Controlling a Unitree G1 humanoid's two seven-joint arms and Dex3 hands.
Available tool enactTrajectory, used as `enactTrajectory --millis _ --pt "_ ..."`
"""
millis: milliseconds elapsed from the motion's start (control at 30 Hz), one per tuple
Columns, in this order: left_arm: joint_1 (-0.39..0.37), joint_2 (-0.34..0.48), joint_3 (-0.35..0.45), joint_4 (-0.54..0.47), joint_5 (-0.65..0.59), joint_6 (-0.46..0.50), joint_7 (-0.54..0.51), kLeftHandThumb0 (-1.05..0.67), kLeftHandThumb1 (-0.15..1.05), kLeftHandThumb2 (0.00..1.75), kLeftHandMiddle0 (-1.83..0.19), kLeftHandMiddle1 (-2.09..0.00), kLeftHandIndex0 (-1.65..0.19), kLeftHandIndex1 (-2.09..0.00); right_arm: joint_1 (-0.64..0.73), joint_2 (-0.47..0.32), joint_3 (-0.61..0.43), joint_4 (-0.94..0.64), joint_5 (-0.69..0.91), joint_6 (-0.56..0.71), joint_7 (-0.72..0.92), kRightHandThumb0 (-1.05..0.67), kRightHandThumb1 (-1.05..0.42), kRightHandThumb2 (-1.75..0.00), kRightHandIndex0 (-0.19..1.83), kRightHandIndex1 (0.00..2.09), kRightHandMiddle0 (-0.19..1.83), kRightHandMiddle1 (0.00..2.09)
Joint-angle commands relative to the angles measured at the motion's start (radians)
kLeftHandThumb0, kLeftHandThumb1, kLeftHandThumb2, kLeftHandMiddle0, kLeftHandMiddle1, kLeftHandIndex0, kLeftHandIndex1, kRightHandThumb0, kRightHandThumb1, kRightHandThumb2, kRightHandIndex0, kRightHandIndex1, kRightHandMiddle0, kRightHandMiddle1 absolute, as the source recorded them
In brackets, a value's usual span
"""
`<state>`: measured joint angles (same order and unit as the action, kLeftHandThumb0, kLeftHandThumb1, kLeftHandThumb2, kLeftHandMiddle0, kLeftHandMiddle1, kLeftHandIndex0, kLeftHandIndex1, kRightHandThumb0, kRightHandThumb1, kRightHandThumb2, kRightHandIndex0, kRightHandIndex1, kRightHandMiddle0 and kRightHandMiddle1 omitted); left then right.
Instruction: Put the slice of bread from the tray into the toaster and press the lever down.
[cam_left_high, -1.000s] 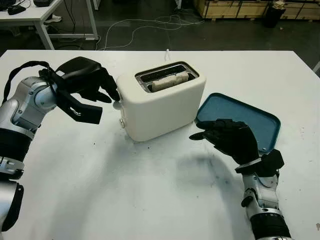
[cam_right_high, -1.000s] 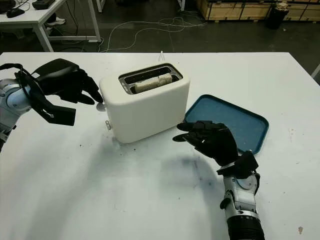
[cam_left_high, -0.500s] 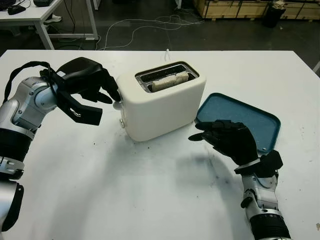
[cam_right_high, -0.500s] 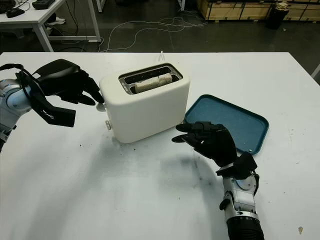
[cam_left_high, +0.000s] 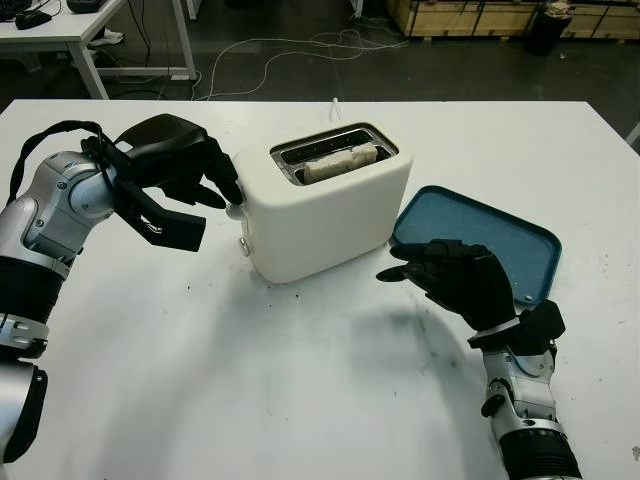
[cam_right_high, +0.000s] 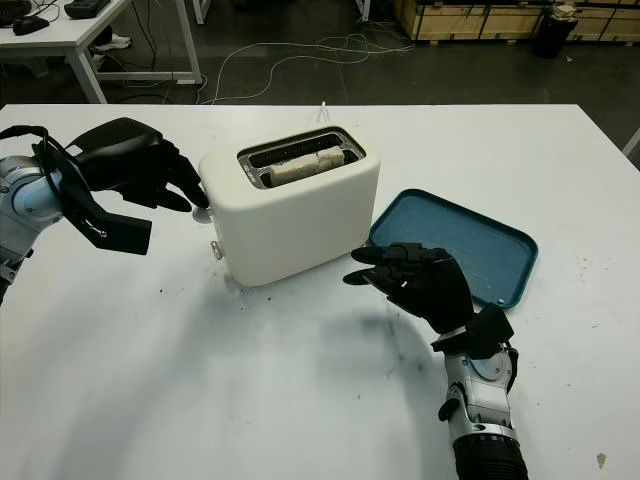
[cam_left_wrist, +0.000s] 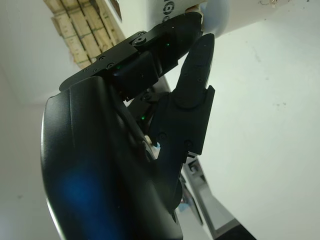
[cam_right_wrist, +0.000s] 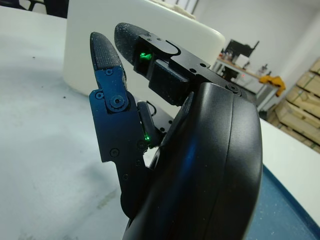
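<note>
The black three-finger left hand (cam_left_high: 170, 170) is holding nothing, its fingertips (cam_left_high: 232, 190) meeting the small pale lever knob (cam_left_high: 236, 209) on the near end of the boxy cream plastic toaster (cam_left_high: 325, 205). Just beyond those fingers, the pale slice of bread (cam_left_high: 342, 162) is sitting in the toaster's slot. The black right hand (cam_left_high: 460, 280) is hovering open beside the toaster's other end, overlapping the shallow blue rectangular tray (cam_left_high: 495, 235) on the white table (cam_left_high: 250, 380).
</note>
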<state>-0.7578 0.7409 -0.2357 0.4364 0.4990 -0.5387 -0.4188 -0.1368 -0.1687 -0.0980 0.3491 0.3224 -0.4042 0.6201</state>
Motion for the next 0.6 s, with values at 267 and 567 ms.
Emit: enactTrajectory --millis 267,567 --pt "0.033 -0.05 -0.016 0.017 -0.017 0.013 0.004 -0.31 0.89 0.0 -0.84 -1.46 -1.24 -0.04 0.003 0.002 0.001 -0.003 0.011 0.012 0.01 -0.52 -0.92 -0.01 1.13 0.3 1.14 0.0" --pt "0.157 -0.221 -0.107 0.245 0.033 0.099 0.123 -0.28 0.92 0.05 -0.91 -0.89 -1.18 0.0 0.008 0.009 0.001 0.002 0.001 0.011 0.001 -0.53 -0.92 -0.01 1.13 0.31 1.14 0.0"
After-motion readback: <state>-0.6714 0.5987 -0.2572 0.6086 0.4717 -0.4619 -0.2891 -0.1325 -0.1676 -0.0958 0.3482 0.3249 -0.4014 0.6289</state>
